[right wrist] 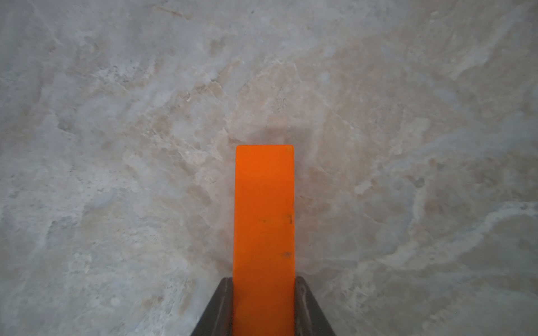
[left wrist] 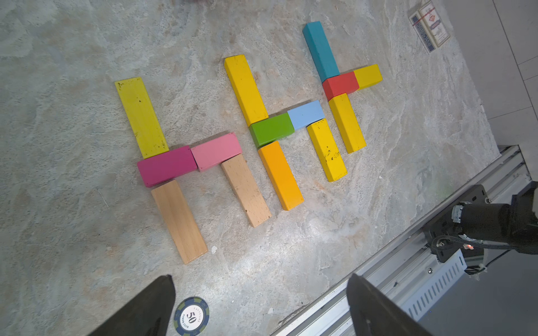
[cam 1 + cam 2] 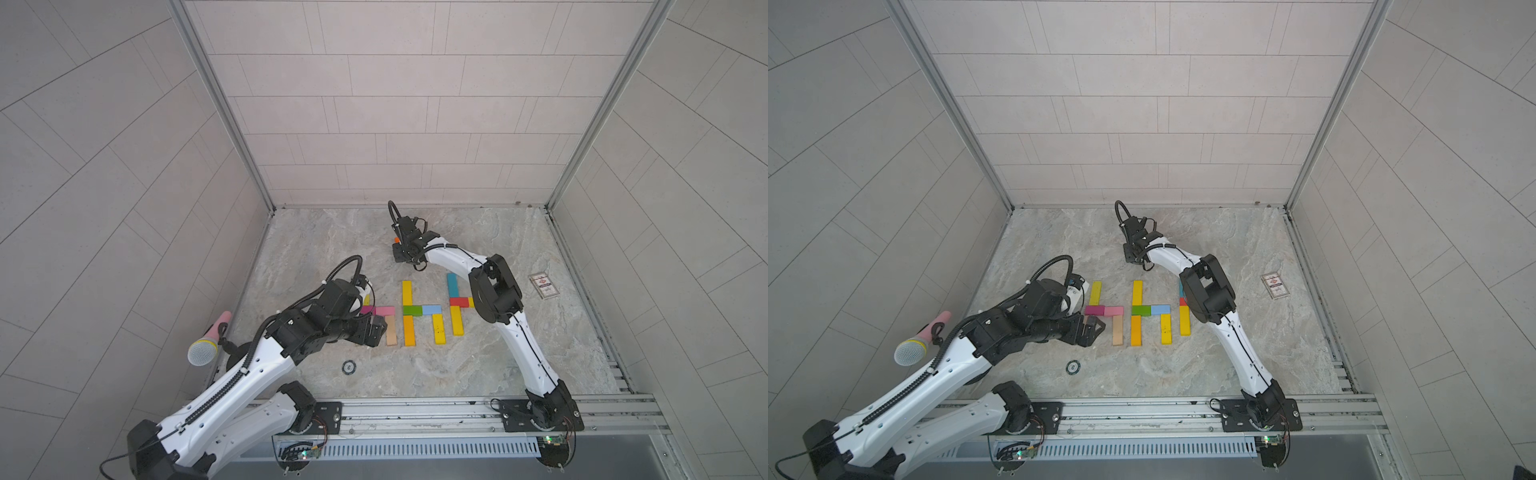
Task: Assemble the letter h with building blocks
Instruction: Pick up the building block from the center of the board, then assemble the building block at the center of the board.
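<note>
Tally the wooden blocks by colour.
Yellow wooden bars: 5
Orange wooden bars: 2
Plain wooden bars: 2
Magenta wooden bar: 1
Pink wooden bar: 1
Green wooden bar: 1
Light blue wooden bar: 1
Teal wooden bar: 1
Red wooden bar: 1
Total: 15

A poker chip (image 2: 191, 316) reads "50" and "POKER CLUB".

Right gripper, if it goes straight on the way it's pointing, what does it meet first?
Bare tabletop, it seems. The right gripper is shut on an orange block that sticks out ahead, so the block's far end would touch the stone first. Nothing else shows in that line; the gap is unclear.
</note>
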Motion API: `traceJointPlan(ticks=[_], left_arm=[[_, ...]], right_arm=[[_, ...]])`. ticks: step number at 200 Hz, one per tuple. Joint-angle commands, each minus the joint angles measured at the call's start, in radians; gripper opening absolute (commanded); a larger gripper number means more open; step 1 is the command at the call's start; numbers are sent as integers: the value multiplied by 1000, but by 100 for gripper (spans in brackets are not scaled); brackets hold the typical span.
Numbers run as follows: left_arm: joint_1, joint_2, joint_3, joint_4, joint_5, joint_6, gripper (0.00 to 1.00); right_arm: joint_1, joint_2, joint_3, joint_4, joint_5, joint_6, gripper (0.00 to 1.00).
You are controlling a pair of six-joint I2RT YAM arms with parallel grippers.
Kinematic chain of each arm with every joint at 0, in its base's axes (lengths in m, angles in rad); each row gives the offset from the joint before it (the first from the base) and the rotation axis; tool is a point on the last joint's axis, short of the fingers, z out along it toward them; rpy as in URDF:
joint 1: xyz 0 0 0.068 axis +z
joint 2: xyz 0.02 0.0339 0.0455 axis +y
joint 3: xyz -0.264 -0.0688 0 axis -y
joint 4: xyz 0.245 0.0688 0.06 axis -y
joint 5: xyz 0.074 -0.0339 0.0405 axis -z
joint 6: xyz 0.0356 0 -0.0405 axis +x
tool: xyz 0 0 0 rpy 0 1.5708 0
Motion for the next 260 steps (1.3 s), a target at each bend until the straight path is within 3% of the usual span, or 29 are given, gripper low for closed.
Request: traceJointPlan(ticks=[1,65,109,181,215,260], left_arm=[[11,-13,26,-2,4,14,100],[12,-8,25,2,16,13,100],[12,-14,22,9,30,11,100],[11,-19,20,12,34,11,100],[12,-14,20,12,34,11,100],[11,-13,21,9,26,11,100]], right_arm=[[-1,-170,-98,79,-22,-34,21],[2,-659,-660,128,-24,-10,21],[13,-1041,-1010,46,12,55,21],[22,-1588,-1301,-244,87,147,21],[40,-1708,-1367,-306,82,204,21],[43,-1644,-1409,-325,115,259,21]])
